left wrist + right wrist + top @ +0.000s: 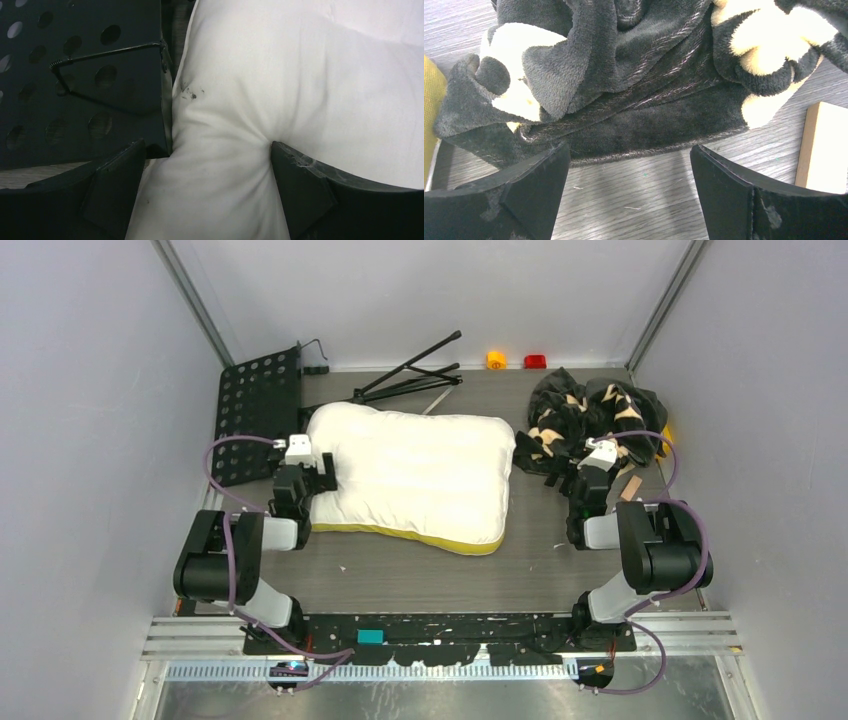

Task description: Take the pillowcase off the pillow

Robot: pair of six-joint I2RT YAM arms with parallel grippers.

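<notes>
The pillow (pixel 415 475) lies bare in the middle of the table, cream-white with a yellow strip along its near edge. The pillowcase (pixel 590 418), black plush with pale-yellow flowers, sits crumpled at the back right, apart from the pillow. My left gripper (pixel 308 480) is at the pillow's left end. In the left wrist view it (pixel 206 145) is open wide, with the pillow's (pixel 300 90) corner bulging between the fingers. My right gripper (pixel 580 476) is open just short of the pillowcase (pixel 624 100). Only bare tabletop lies between its jaws (pixel 630 146).
A black perforated metal plate (pixel 255 415) leans at the back left, right beside the left gripper (pixel 75 75). A folded black stand (pixel 410 375) lies behind the pillow. A small wooden block (pixel 630 488) rests right of the right gripper (pixel 824 150). Grey walls close both sides.
</notes>
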